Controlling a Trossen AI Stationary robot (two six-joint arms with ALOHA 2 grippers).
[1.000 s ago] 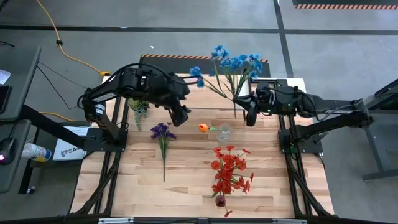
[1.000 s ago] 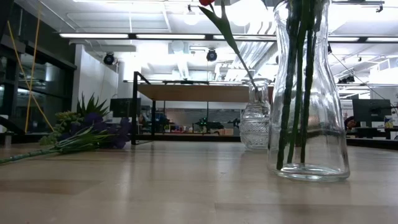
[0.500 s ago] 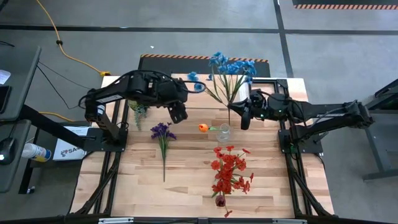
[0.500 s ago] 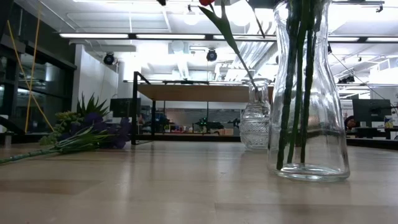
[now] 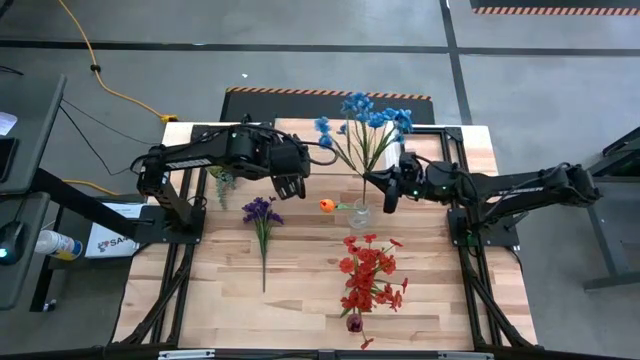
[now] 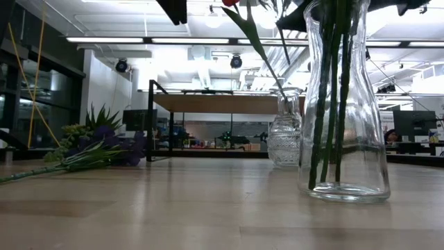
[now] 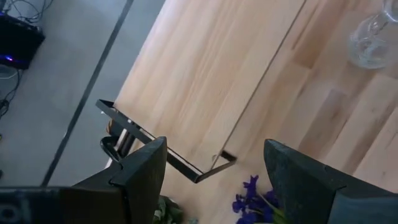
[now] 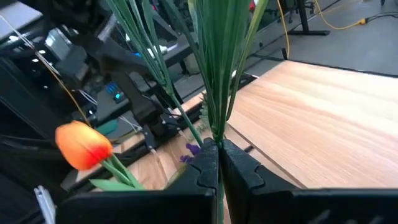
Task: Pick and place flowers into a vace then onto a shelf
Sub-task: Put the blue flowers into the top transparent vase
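1. Desk (image 5: 230, 290) of pale wood planks carries everything in the high view; the shelf (image 5: 300, 145), a light-wood board on thin black legs, sits toward its 12 o'clock edge.
2. Left gripper (image 5: 290, 186) hangs above the desk at about 10 o'clock of the centre, near the shelf's front edge; its jaws stand apart and hold nothing, and the left wrist view shows the shelf's corner and purple flowers between the two dark fingers (image 7: 140, 177).
3. Right gripper (image 5: 383, 189) reaches in from 3 o'clock, jaws closed on the green stems of the blue flowers (image 5: 365, 110), whose blooms fan out toward 12 o'clock over the shelf.
4. Red flowers (image 5: 368, 275) stand in a tall glass vase (image 6: 343, 104) at 6 o'clock.
5. Purple flowers (image 5: 262, 212) lie flat on the desk at 9 o'clock of centre, well apart from both grippers.
6. Small glass vase (image 5: 360, 212) at the centre holds the orange flower (image 5: 327, 205), just beside the right gripper.
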